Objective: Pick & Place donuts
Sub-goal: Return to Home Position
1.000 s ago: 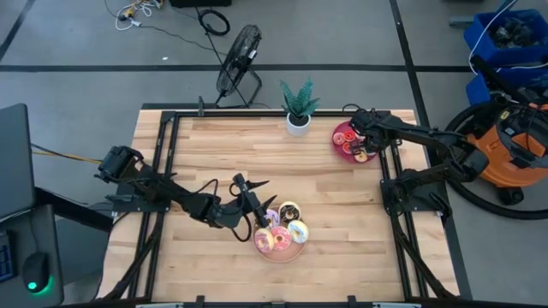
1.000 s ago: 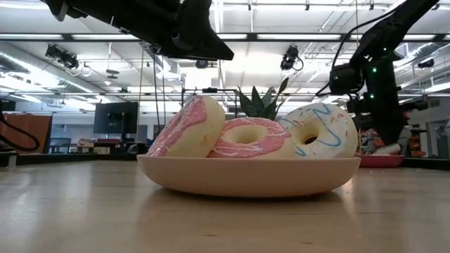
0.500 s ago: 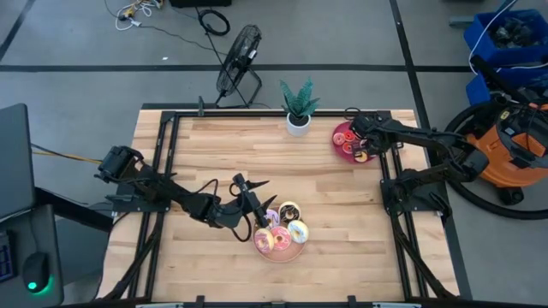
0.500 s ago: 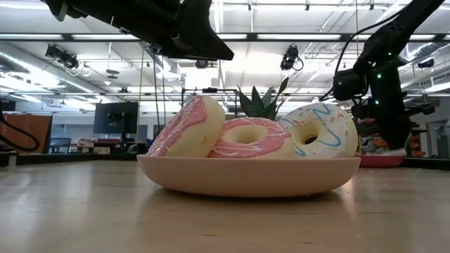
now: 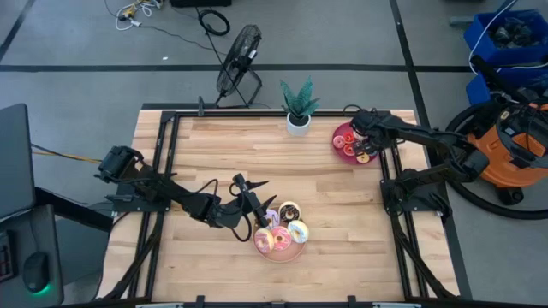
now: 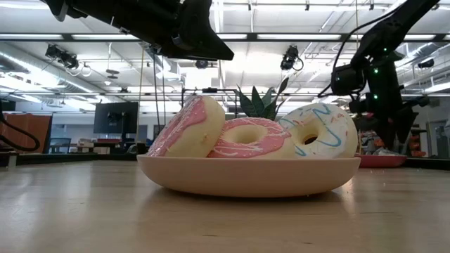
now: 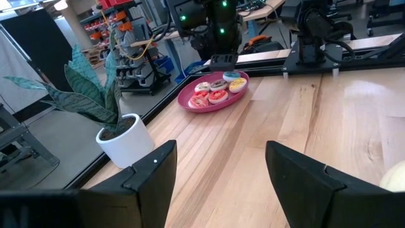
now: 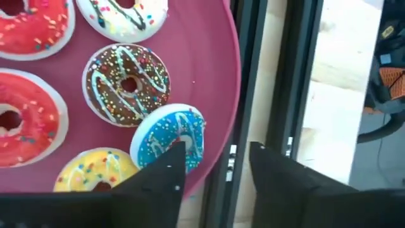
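Note:
Several donuts lie on a dark red plate (image 5: pixel 349 141) at the table's far right: red ones (image 8: pixel 22 120), a white one, a chocolate sprinkled one (image 8: pixel 126 82), a yellow one (image 8: pixel 95 172) and a blue one (image 8: pixel 171 138) tilted against the plate's rim. My right gripper (image 8: pixel 215 171) hovers open just above the blue donut and the rim (image 5: pixel 364 137). Larger pink (image 6: pixel 249 137) and white (image 6: pixel 316 130) donuts rest on a pale pink plate (image 5: pixel 278 252) near the middle. My left gripper (image 5: pixel 255 205) waits open above that plate's left side (image 7: pixel 221 171).
A potted plant (image 5: pixel 298 107) stands at the far edge, left of the red plate. Black frame rails (image 8: pixel 253 76) run right beside the red plate and along the table's sides. A fan (image 5: pixel 238 56) and an orange vacuum (image 5: pixel 514 145) stand off the table. Bare wood lies between the plates.
My right gripper dipped toward the red plate and shifted slightly left, then rose and came back to about where it was. The left arm and the donuts on the pink plate kept still.

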